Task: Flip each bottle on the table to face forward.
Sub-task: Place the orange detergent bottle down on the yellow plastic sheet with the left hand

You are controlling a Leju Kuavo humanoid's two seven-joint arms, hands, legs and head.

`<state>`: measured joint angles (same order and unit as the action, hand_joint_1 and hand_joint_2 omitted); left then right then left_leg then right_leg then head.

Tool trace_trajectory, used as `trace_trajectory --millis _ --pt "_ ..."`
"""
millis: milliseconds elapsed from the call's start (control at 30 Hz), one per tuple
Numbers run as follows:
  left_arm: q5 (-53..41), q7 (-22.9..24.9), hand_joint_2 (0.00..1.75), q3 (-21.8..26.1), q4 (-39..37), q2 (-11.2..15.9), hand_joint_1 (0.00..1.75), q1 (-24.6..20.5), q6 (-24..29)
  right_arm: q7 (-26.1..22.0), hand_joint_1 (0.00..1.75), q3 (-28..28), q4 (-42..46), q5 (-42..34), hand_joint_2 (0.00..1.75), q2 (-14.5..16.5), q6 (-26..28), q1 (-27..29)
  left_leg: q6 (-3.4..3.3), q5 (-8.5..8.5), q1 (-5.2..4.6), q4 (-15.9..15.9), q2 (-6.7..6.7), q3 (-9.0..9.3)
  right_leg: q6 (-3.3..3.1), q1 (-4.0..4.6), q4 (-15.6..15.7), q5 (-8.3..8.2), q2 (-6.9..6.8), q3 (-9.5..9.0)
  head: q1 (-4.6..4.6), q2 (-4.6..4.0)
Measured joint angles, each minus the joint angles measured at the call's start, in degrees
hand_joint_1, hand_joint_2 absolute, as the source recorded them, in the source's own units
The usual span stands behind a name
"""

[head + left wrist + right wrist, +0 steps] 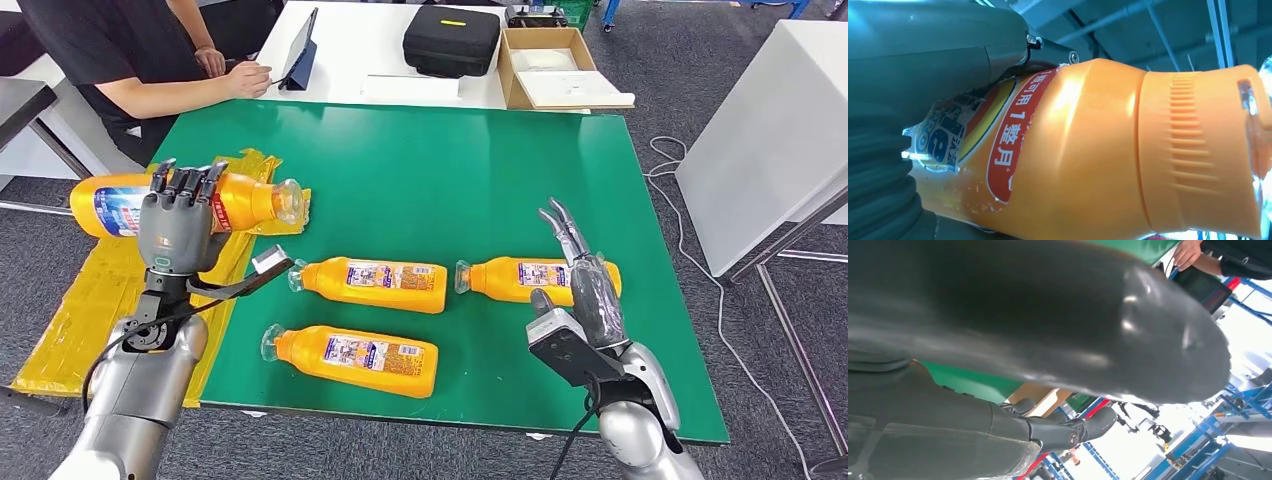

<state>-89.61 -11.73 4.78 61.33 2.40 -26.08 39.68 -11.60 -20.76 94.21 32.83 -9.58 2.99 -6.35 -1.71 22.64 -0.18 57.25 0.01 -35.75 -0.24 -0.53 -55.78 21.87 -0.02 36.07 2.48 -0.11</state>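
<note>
An orange detergent bottle point(190, 203) is held lifted over the left edge of the green tabletop point(480, 170), lying level, clear cap end toward the table centre and base out past the edge. It is gripped around the middle by the left hand point(180, 215), fingers point(185, 182) wrapped over the top of the body; in the left wrist view the orange shoulder and red label band point(1015, 135) are seen close up against the grey cover. The lift is judged to be for rolling the bottle so its front label faces out before it is set down.

Three more orange bottles are laid on their sides on the tabletop, caps toward the left edge, printed labels up: one mid-table point(372, 284), one beside it toward the right edge point(530, 279), one near the front edge point(352, 358). Whether these already count as facing forward cannot be told.

The right hand point(585, 285) is seen raised near the right-hand bottle, fingers straight and apart, nothing held, probably parked until needed.

Yellow tape or plastic point(60, 320) is spread along the left edge. A person's hand point(247, 78) rests at a tablet point(300, 50) on the white table beyond, beside a black case point(451, 40) and a cardboard box point(550, 65).
</note>
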Motion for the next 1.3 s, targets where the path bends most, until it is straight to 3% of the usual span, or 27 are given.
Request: trace_trajectory --millis 200,467,500,533,633,667,1067,1200,1300 --pt "0.4 5.0 1.75 -4.0 -6.9 2.7 1.75 -0.8 0.0 -0.5 0.0 -1.5 -0.6 -0.8 0.0 -0.9 0.0 -1.0 0.0 0.0 -0.01 0.0 0.0 -0.02 0.0 0.0 0.0 0.0 0.01 0.01 0.0 0.0" --pt "-0.3 12.8 1.75 -12.0 -20.3 3.6 1.74 -4.9 0.1 -1.1 0.0 -4.5 -1.5 -1.2 0.0 -1.3 -1.1 -2.9 0.0 -0.02 -0.02 0.0 -0.05 -0.02 0.01 -0.01 0.0 -0.01 -0.01 0.01 -0.01 0.0" --pt "-0.3 13.2 1.75 -12.8 -22.2 3.5 1.68 -5.7 0.1 -1.2 0.0 -4.9 -1.8 -1.3 0.0 -1.3 -1.3 -3.2 0.0 -0.03 -0.02 0.0 -0.06 -0.02 0.02 -0.01 0.0 -0.02 -0.01 0.01 0.0 0.0" --pt "-0.3 13.5 1.75 -13.4 -24.0 3.3 1.46 -6.5 0.1 -1.3 0.0 -5.4 -2.0 -1.4 0.0 -1.3 -1.5 -3.5 0.0 -0.03 -0.02 0.0 -0.05 -0.02 0.02 -0.01 0.0 -0.02 -0.01 0.01 0.0 0.0" --pt "-0.3 14.5 1.75 -14.8 -28.9 2.3 0.22 -8.9 0.2 -1.4 0.0 -6.6 -2.8 -1.4 0.0 -1.2 -1.7 -4.3 0.01 -0.04 -0.02 0.0 -0.08 -0.02 0.01 -0.01 0.0 -0.03 -0.02 0.01 -0.01 0.0" --pt "-0.3 15.1 1.75 -15.4 -30.3 2.0 0.0 -9.5 0.2 -1.3 0.0 -6.9 -2.9 -1.3 0.0 -1.2 -1.7 -4.4 0.0 -0.04 -0.02 0.0 -0.09 -0.03 0.01 -0.01 0.0 -0.03 -0.02 0.01 -0.01 0.0" --pt "-0.3 19.0 1.75 -18.5 -40.4 0.4 0.0 -12.7 -0.2 -0.2 0.0 -8.7 -3.1 0.4 0.0 -0.5 -1.5 -4.3 0.0 -0.03 -0.01 0.0 -0.06 -0.04 0.01 0.0 0.0 -0.03 -0.01 0.03 0.0 0.0" --pt "-0.3 19.0 0.0 -18.9 -41.5 0.3 0.0 -13.1 -0.2 -0.1 0.0 -9.0 -3.1 0.5 0.0 -0.5 -1.5 -4.2 0.01 -0.04 -0.01 0.0 -0.05 -0.03 0.01 0.0 0.0 -0.03 -0.01 0.03 -0.01 0.0" --pt "0.1 19.1 0.0 -19.0 -42.0 0.2 0.0 -13.3 -0.6 0.0 0.0 -9.3 -3.1 0.8 0.0 -0.4 -1.5 -4.2 0.01 -0.04 -0.01 0.0 -0.05 -0.03 0.01 -0.01 0.0 -0.03 -0.01 0.03 -0.01 0.0"
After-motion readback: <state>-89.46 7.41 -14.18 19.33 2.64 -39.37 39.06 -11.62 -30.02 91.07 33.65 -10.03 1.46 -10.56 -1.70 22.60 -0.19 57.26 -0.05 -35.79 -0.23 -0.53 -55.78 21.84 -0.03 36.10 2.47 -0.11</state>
